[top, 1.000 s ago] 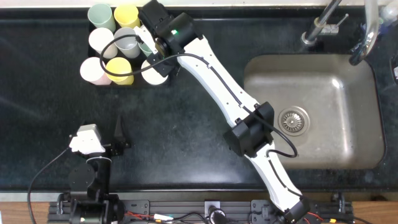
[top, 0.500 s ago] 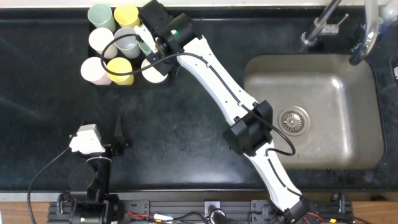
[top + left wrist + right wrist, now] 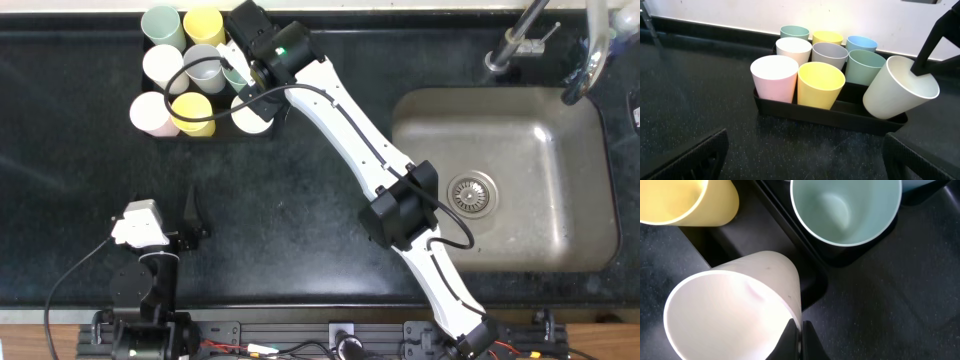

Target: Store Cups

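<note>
A black tray [image 3: 830,114] at the counter's back left holds several upright cups, among them a pink cup [image 3: 774,77], a yellow cup [image 3: 821,84] and a pale green cup [image 3: 864,65]. My right gripper [image 3: 801,339] is shut on the rim of a white cup [image 3: 735,311], which is tilted over the tray's near right corner. In the top view this white cup [image 3: 251,113] sits beside the yellow cup [image 3: 192,111]. My left gripper [image 3: 805,167] stands open and empty, low over the counter in front of the tray, well short of it.
A steel sink [image 3: 420,225] with a faucet [image 3: 518,40] takes up the right side. The right arm [image 3: 350,140] stretches diagonally across the dark counter [image 3: 90,180].
</note>
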You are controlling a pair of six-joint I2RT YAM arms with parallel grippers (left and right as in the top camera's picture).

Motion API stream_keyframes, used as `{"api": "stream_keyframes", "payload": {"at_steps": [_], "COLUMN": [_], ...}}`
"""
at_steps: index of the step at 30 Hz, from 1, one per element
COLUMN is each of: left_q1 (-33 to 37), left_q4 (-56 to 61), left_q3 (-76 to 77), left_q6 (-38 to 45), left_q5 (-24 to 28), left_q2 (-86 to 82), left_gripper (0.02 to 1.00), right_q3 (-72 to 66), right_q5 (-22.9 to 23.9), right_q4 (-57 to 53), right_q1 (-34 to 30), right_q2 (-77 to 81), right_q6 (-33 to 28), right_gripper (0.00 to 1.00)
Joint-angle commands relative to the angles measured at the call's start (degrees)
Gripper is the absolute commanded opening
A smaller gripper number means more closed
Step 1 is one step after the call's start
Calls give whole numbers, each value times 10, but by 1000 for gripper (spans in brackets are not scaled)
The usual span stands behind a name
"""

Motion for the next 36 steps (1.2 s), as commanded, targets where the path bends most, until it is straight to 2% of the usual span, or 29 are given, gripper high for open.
{"api": "stream_keyframes", "payload": {"at_steps": [1,15,17,20,22,23,25,28,29,33,36], "left_q1": [2,2,2,2,2,2,2,2,2,2,2], "left_q4": [0,0,0,0,0,0,0,0,0,0,0], "left_q3": [-2,-2,-2,-2,-2,-2,-2,-2,-2,-2,-2], "left_q6": [11,11,10,11,11,10,11,11,11,11,11], "left_q5": [4,4,4,4,4,4,4,4,4,4,4], "left_q2": [-5,-5,-5,-5,-5,-5,-5,-5,-5,-5,-5], "left_gripper": [998,1000,1000,1000,1000,1000,1000,1000,1000,1000,1000], "right_q3": [-3,-3,-3,-3,-3,-3,-3,0,5,26,49], "right_q5": [2,4,4,4,4,4,4,5,5,5,19], "right_q4": [2,-4,-1,3,5,6,8,8,6,1,-3], "right_q1": [-3,-3,-3,-3,-3,-3,-3,-3,-3,-7,-20], "right_q2": [14,27,27,27,27,27,27,27,26,11,-16], "right_q6": [-3,-5,-5,-5,-5,-5,-5,-4,-4,6,50], "right_gripper": [42,42,93,338,529,658,807,967,996,998,998]}}
